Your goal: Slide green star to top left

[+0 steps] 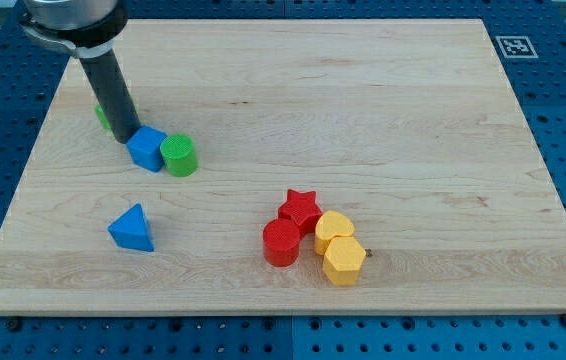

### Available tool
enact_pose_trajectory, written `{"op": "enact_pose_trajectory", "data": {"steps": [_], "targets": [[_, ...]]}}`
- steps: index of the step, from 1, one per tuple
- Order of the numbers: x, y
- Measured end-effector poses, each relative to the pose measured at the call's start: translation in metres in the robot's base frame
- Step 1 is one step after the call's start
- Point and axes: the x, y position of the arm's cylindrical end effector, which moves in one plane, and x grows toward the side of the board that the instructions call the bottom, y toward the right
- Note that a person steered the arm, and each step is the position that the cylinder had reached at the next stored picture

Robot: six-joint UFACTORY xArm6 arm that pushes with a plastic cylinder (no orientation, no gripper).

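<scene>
The green star (102, 117) lies near the board's upper left, mostly hidden behind my dark rod; only a sliver shows at the rod's left edge. My tip (128, 138) rests on the board just in front of the star and touches or nearly touches the top left corner of a blue block (147, 149). A green cylinder (178, 157) sits against the blue block's right side.
A blue triangle (131, 229) lies at lower left. A red star (300, 209), a red cylinder (282, 243) and two yellow blocks (334, 229) (343, 260) cluster at lower centre. The wooden board (413, 120) has a marker tag (515, 45) just off its top right.
</scene>
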Motion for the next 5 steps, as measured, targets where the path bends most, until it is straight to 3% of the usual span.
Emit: {"op": "enact_pose_trajectory", "data": {"steps": [5], "targets": [[-0.012, -0.014]]}}
